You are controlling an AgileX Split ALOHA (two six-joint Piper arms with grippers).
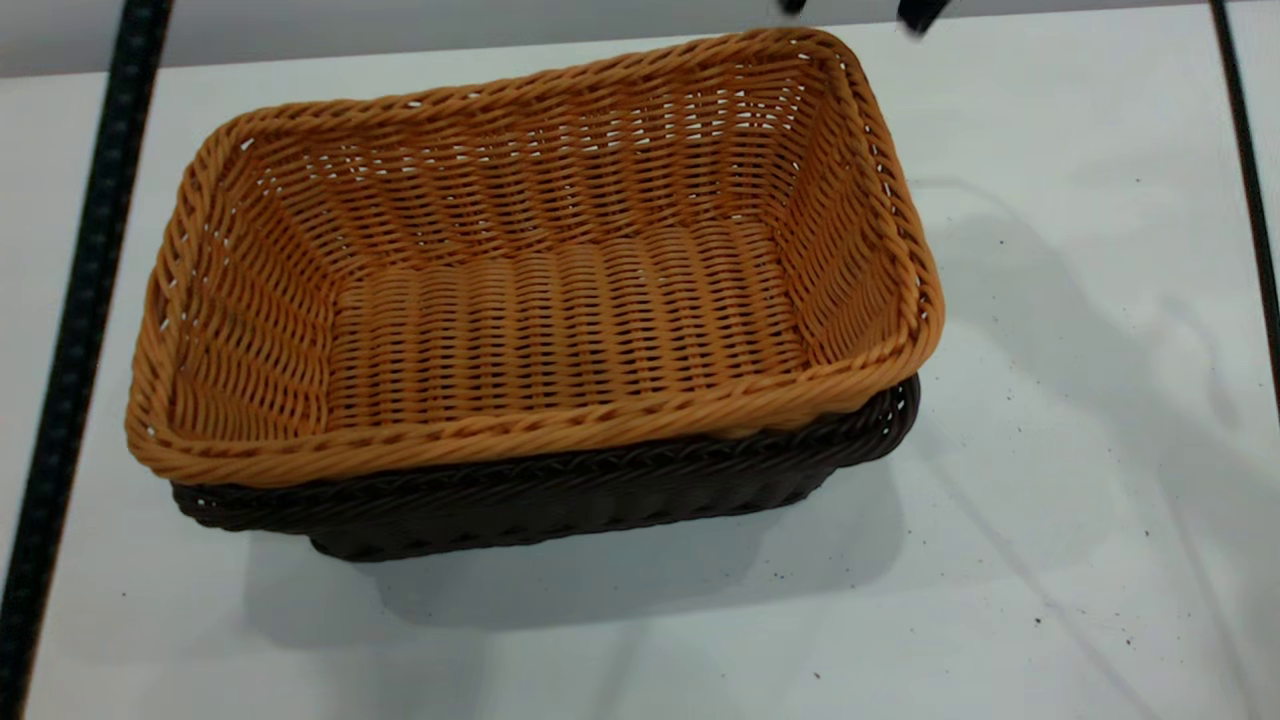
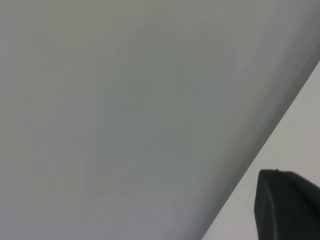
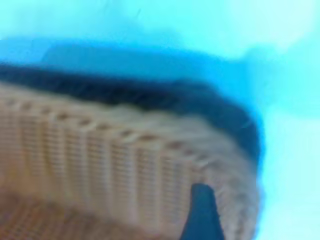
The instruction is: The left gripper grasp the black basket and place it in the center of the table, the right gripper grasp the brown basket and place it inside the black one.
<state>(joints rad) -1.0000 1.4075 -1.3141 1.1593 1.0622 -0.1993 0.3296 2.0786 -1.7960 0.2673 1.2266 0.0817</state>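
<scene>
The brown basket (image 1: pixel 560 320) sits nested inside the black basket (image 1: pixel 560 500), near the middle of the white table (image 1: pixel 1050 450). Only the black basket's rim and lower wall show below it. My right gripper (image 1: pixel 855 8) is cut off at the top edge of the exterior view, above the baskets' far right corner, with two dark tips apart. In the right wrist view one finger (image 3: pixel 202 212) hangs over the brown basket's rim (image 3: pixel 100 155), with the black basket (image 3: pixel 125 92) behind. Of my left gripper, only one dark finger (image 2: pixel 287 205) shows, over bare table (image 2: pixel 295 140) and holding nothing.
A black upright bar (image 1: pixel 80 300) runs down the left side and a thin black one (image 1: pixel 1250 200) down the right. The table's far edge runs just behind the baskets. Bare tabletop lies in front of and to the right of them.
</scene>
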